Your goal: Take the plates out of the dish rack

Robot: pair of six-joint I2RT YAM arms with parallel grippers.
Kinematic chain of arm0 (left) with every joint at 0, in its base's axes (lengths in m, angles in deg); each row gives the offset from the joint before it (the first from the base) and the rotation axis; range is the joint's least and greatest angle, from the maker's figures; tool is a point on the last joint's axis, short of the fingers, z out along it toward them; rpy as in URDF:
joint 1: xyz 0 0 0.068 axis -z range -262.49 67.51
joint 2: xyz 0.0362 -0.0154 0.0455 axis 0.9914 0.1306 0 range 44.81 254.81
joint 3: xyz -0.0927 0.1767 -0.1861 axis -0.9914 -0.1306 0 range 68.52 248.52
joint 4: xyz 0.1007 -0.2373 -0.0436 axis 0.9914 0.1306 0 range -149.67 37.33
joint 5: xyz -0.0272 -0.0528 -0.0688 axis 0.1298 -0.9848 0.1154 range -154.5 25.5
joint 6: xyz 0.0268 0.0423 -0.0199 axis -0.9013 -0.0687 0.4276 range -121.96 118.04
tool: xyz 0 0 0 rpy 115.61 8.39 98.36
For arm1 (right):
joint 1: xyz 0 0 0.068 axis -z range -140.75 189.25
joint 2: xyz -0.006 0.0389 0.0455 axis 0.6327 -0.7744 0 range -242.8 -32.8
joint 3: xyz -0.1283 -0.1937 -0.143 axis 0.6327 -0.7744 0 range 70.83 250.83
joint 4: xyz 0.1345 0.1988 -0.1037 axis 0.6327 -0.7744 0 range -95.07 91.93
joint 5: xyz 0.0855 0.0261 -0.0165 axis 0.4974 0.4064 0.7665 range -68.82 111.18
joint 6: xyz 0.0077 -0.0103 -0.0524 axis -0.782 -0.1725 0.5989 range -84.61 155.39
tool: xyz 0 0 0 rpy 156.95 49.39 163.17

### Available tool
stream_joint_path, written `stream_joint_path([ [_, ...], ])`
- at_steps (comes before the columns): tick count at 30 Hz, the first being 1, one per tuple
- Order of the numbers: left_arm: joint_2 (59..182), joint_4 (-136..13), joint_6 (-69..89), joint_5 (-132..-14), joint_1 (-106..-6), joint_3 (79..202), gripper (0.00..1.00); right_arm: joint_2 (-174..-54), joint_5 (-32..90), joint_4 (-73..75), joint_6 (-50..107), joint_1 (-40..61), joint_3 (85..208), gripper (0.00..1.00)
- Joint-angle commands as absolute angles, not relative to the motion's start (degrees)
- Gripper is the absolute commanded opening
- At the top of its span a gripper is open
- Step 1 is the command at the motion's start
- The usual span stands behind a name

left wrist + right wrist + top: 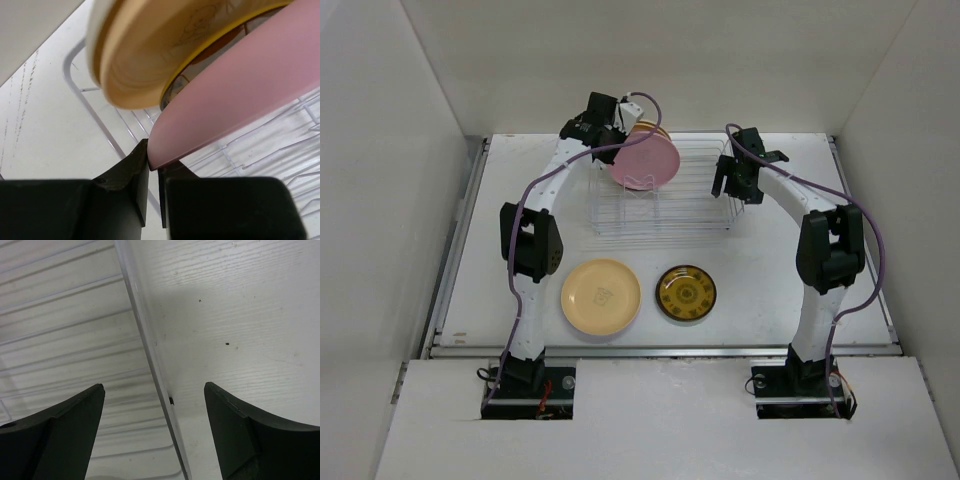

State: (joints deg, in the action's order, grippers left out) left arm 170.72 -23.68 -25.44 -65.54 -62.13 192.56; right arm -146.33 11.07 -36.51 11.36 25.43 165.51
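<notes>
There, my left fingers [127,175] pinched the round pink plate's [240,95] rim at the silvery wire rack [670,210]; my right fingers [60,435] gaped.

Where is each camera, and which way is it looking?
Top camera: high behind the arm bases, looking down on the white table, thin silvery wire dish rack, whole left arm and right arm.
Left wrist camera: on the left arm, looking past the left gripper, shut on the rim of the round pink plate.
Right wrist camera: on the right arm, looking down past the open right gripper at the rack's edge wire.
Shared: top and left wrist both show that plate.
</notes>
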Motion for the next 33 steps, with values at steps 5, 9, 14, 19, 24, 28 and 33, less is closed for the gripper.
stream_joint_path([
  [5,162.0,-23.4,-16.5,-71.8,-64.5,198.4,0.0,-145.6,12.6,-29.0,10.5,26.0,164.4,0.84],
  [9,160.2,-23.4,-14.1,-71.8,-64.5,198.4,0.0,-145.6,13.1,-29.0,10.5,26.0,163.8,0.84],
  [14,157.1,-20.5,-11.7,-74.5,-66.9,200.4,0.0,-143.1,12.6,-27.9,10.5,26.0,163.3,0.84],
  [19,151.4,-6.2,-17.4,-87.0,-71.1,201.1,0.0,-138.8,10.0,-26.3,11.8,26.0,162.2,0.84],
  [24,147.6,22.7,-46.0,-90.8,-72.9,196.4,0.0,-133.7,12.1,-23.3,17.3,25.1,163.5,0.84],
  [28,144.9,31.5,-54.9,-87.6,-72.4,184.8,0.0,-134.3,14.6,-20.7,26.3,21.0,167.5,0.81],
  [33,145.0,31.5,-56.4,-78.7,-69.8,170.1,0.0,-138.2,28.0,-15.9,28.8,18.4,173.6,0.71],
])
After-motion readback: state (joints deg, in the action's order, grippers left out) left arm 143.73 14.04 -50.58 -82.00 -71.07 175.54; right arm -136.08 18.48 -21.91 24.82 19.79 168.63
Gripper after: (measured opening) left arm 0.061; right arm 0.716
